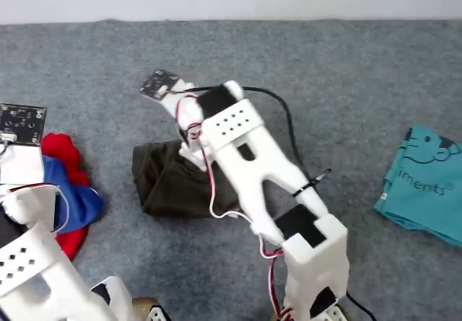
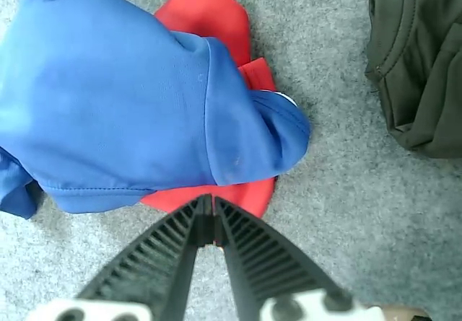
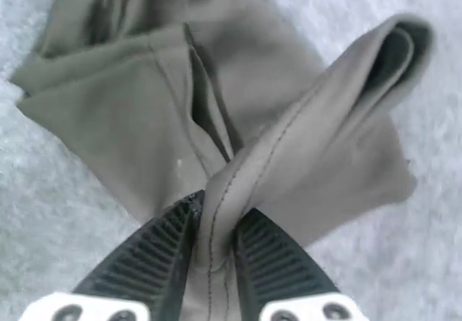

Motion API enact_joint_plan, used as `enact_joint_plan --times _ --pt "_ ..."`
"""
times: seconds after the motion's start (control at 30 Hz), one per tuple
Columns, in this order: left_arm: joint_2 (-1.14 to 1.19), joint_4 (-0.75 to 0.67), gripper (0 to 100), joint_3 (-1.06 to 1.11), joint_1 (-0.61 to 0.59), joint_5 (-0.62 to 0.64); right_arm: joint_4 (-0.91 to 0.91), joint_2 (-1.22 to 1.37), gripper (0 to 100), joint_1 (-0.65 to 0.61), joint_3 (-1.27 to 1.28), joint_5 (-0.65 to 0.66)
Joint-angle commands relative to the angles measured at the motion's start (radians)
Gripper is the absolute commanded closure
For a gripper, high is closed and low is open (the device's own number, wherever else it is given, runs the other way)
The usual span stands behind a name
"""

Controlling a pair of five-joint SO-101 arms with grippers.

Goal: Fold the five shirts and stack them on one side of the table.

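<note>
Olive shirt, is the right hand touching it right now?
Touching. The right wrist view shows a raised fold of the olive shirt pinched between the two fingers of the right hand, with fabric pressed against both.

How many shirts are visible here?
4: blue shirt on red shirt by the left tool, olive shirt in the right tool, teal shirt at the high view's right edge. Another may be hidden.

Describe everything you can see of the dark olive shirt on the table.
The dark olive shirt is soft fabric with stitched hems, lying partly folded in a rumpled heap on the grey carpeted table. One hemmed edge is raised in a fold, pinched by the shut right gripper. It touches no other shirt.
</note>
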Motion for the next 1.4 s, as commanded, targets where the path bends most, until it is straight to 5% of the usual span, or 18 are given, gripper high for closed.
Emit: enact_joint_plan --times 0.0,0.2,0.53,0.8,1.1,1.37 --pt "-0.021 -0.006 98 -0.004 -0.002 -0.005 -0.007 0.042 98.8 -0.044 -0.129 -0.008" --pt "-0.021 -0.018 98 -0.004 -0.002 -0.005 0.004 0.219 97.5 -0.094 -0.341 -0.008" --pt "-0.020 -0.017 98 -0.004 -0.002 -0.006 0.231 0.400 73.9 -0.153 -0.769 -0.133" --pt "-0.020 -0.018 98 -0.004 -0.002 -0.008 0.232 0.320 99.8 -0.022 -0.612 -0.011" --pt "-0.020 -0.018 98 -0.004 -0.005 -0.006 0.229 0.237 98.8 0.047 -0.190 0.048" --pt "-0.017 -0.018 98 -0.004 -0.006 -0.005 0.211 0.286 98.8 -0.211 -0.167 0.043"
